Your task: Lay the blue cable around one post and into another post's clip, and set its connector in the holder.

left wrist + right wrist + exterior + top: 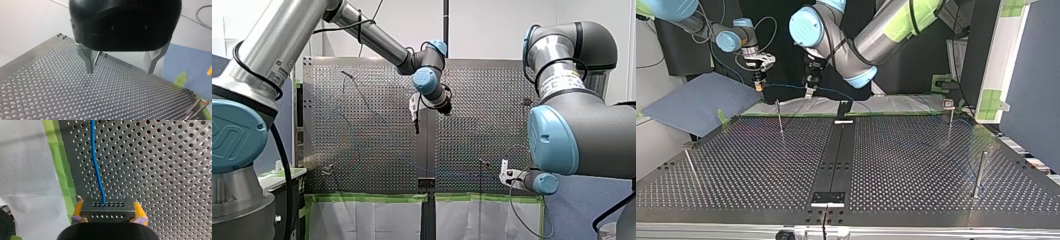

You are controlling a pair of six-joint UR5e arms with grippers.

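In the right wrist view my right gripper [108, 206] is shut on a black connector [107, 213], held between yellow pads [78, 209]. The blue cable [96, 162] leaves the connector and runs ahead over the perforated table. The top view shows my right gripper [757, 80] above the table's far edge at the left, with the blue cable [791, 86] trailing to the right past my left gripper [808, 91]. My left gripper [119, 66] hangs open over the plate with nothing between its metal fingers [87, 61]. A thin post [96, 58] stands just behind one finger.
Thin posts stand on the perforated table [761, 165]: one far left [779, 117], one with a clip far right [949, 117], one near right [979, 172], one near left [690, 165]. A black holder [843, 107] sits at the far middle. A blue mat [696, 102] lies beyond.
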